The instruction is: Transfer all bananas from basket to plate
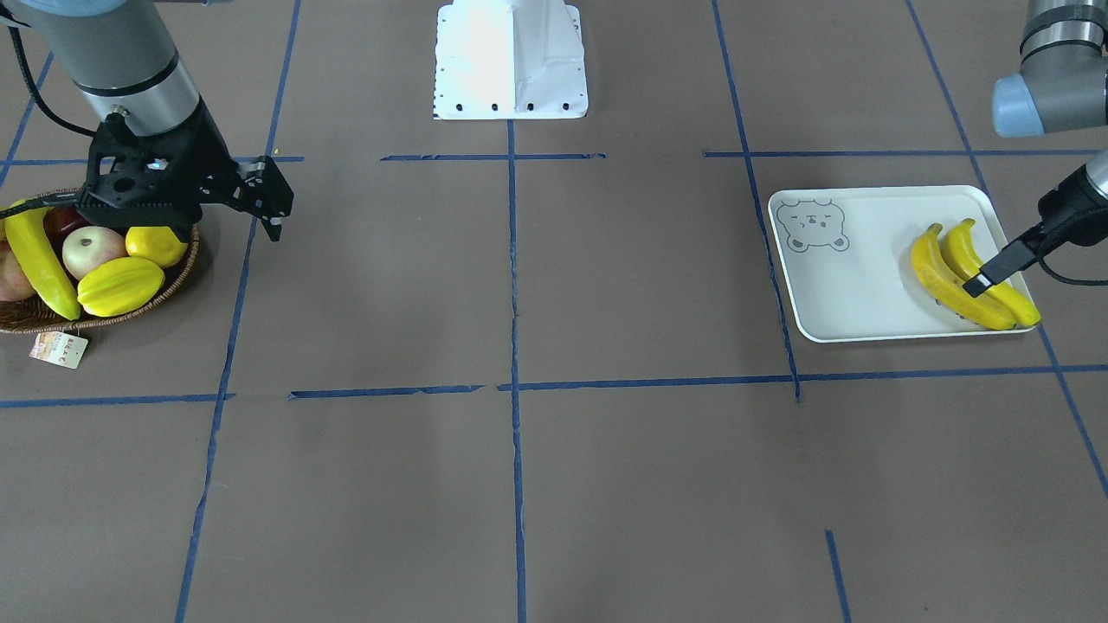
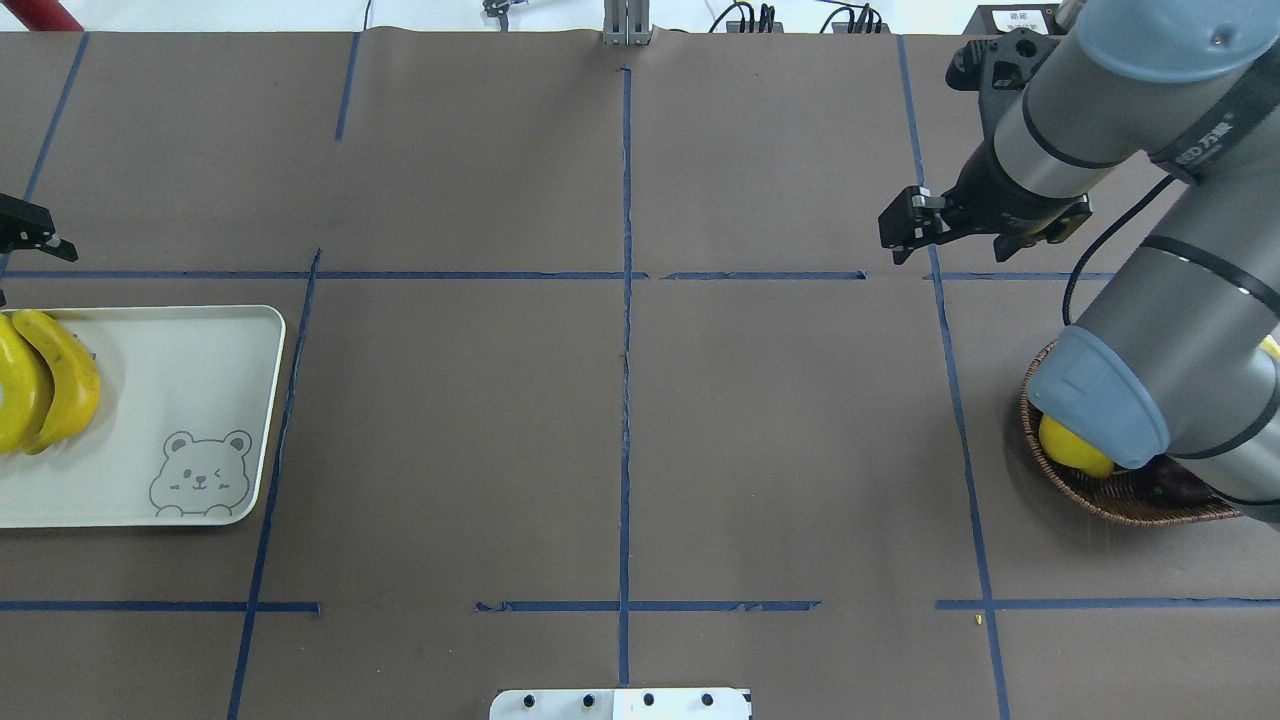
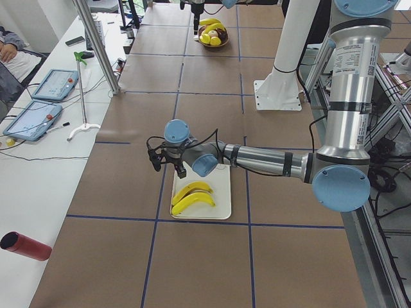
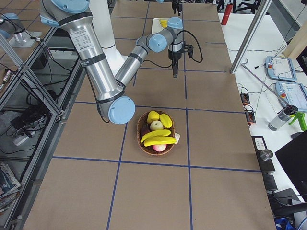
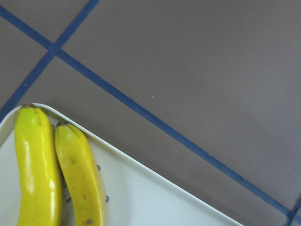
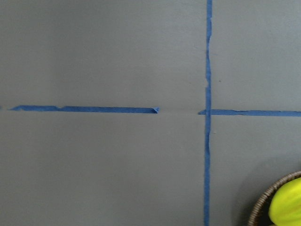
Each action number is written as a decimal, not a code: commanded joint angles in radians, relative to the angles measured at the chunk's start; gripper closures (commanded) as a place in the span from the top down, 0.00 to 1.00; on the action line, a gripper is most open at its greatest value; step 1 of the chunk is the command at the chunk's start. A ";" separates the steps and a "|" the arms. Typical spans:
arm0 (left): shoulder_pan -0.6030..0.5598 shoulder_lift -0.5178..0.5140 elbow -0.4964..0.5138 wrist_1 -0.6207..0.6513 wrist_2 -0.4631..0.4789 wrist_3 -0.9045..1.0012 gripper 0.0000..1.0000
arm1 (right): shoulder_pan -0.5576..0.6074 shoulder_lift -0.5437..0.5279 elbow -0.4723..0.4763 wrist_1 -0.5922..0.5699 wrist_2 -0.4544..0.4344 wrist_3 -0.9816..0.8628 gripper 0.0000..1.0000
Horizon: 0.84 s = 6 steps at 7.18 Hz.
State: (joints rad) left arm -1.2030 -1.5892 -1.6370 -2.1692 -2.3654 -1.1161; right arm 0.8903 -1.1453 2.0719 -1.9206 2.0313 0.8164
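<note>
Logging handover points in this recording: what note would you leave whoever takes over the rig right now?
Left gripper: over the plate, empty; jaw state unclear.
Right gripper: hangs apart from the basket, empty; jaw state unclear.
Done: two plated bananas lie side by side.
Left to do: basket bananas, two by the right-side view, go to the plate.
</note>
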 commanded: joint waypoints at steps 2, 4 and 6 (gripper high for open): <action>0.052 0.000 -0.029 0.078 -0.005 0.388 1.00 | 0.047 -0.153 0.072 -0.020 0.026 -0.199 1.00; 0.060 -0.038 -0.044 0.106 0.001 0.388 1.00 | 0.062 -0.357 0.117 0.128 0.026 -0.267 1.00; 0.062 -0.043 -0.043 0.106 0.003 0.380 1.00 | 0.071 -0.546 0.068 0.430 0.033 -0.293 1.00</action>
State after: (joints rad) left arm -1.1425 -1.6269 -1.6791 -2.0661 -2.3633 -0.7346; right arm 0.9563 -1.5827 2.1645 -1.6484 2.0607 0.5412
